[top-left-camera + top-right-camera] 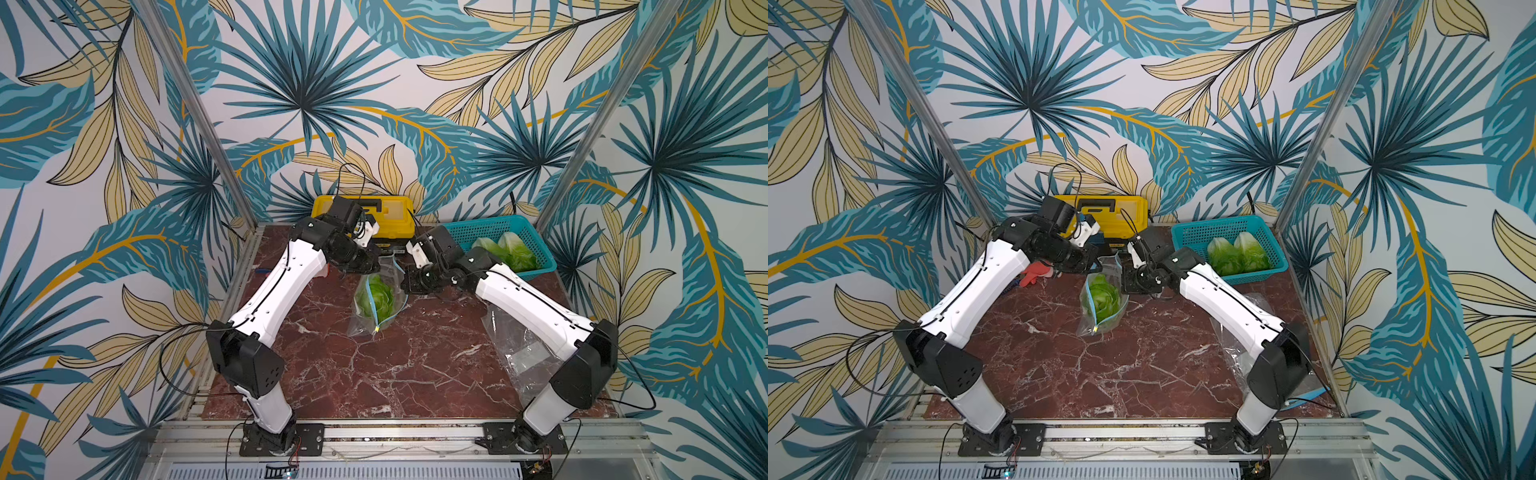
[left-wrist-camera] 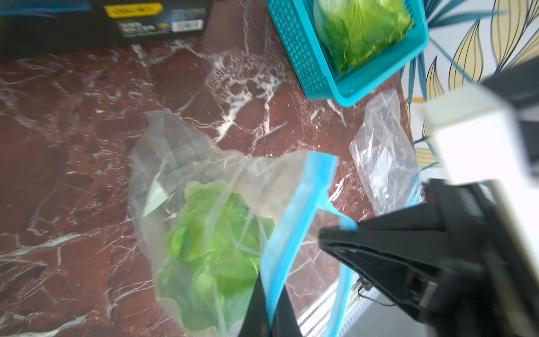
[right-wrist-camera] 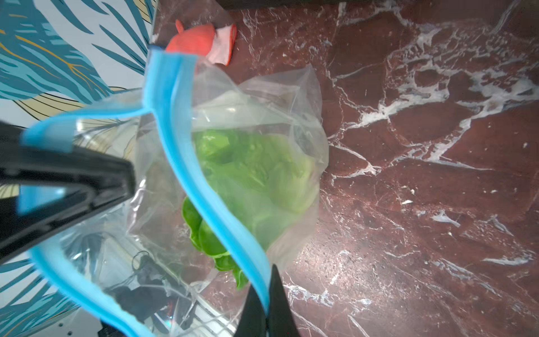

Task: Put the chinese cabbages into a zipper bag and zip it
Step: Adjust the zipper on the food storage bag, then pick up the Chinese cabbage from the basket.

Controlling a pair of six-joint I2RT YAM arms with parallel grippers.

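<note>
A clear zipper bag [image 1: 376, 307] with a blue zip rim stands mid-table, its mouth held apart between my two grippers. One chinese cabbage [image 2: 215, 242] lies inside it, green leaves showing through the plastic [image 3: 253, 181]. My left gripper [image 2: 269, 318] is shut on one side of the blue rim. On the opposite side of the rim, my right gripper [image 3: 267, 313] is shut too. Two more chinese cabbages [image 1: 490, 247] [image 1: 517, 251] lie in the teal basket [image 1: 486, 226] at the back right.
A yellow toolbox [image 1: 386, 216] stands against the back wall behind the arms. A red glove [image 1: 1034, 272] lies at the back left. A spare crumpled clear bag [image 1: 519, 353] lies under the right arm. Patterned walls and metal posts close in both sides.
</note>
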